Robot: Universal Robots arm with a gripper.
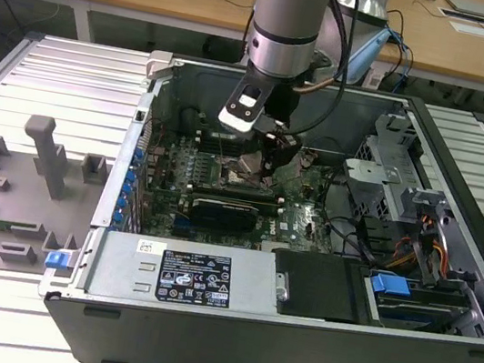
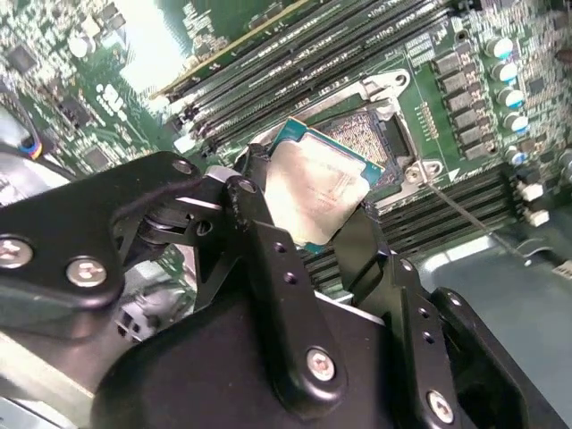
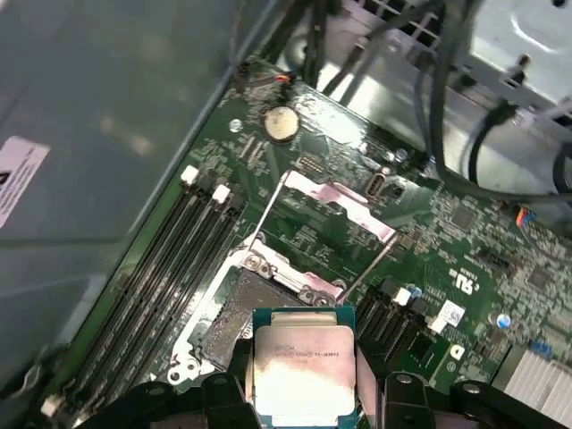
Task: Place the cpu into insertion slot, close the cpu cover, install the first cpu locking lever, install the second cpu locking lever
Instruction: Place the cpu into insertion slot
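An open computer case (image 1: 291, 337) is seen in the exterior view, with the green motherboard (image 1: 296, 216) laid inside it. The black gripper (image 2: 308, 201) is positioned inside the case and is clamped on the cpu (image 2: 317, 179), which is held by two opposite edges. The cpu is held just beside the insertion slot (image 3: 234, 313), whose dark pin field is left uncovered. The cpu cover (image 3: 340, 201) is swung open beyond the slot.

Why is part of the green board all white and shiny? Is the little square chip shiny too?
In the second wrist view, glare bleaches part of the green board white, and the cpu in the gripper gleams pale; in the first wrist view, its metal top reflects a whitish patch.
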